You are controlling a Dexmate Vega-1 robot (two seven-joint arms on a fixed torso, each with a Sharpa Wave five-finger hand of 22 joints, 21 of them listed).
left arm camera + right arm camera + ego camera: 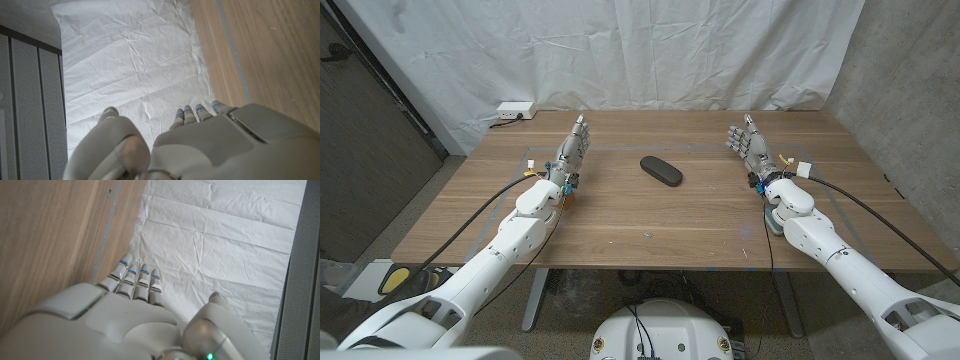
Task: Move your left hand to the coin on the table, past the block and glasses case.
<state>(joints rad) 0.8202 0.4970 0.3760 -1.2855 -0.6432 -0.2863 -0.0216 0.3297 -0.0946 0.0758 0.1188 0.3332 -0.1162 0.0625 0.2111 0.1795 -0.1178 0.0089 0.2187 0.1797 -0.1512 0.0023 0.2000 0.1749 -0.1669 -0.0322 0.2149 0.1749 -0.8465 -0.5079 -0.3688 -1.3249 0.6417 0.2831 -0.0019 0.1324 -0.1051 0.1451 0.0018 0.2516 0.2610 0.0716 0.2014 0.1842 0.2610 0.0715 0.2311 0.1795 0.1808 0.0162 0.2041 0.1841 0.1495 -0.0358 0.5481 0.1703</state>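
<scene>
The left hand [574, 148] stands over the wooden table [620, 215] with its fingers [189, 116] stretched out and slightly apart, holding nothing. To its right, between the two hands and nearer the left one, a dark glasses case [661, 170] lies on the wood, apart from both. Nearer the robot than the case, a tiny speck [643, 235] sits on the table; whether it is the coin cannot be told. Further right, the right hand [748, 145] is likewise extended, fingers [135, 277] straight, gripping nothing. A white cloth backdrop [620, 50] hangs beyond both hands.
</scene>
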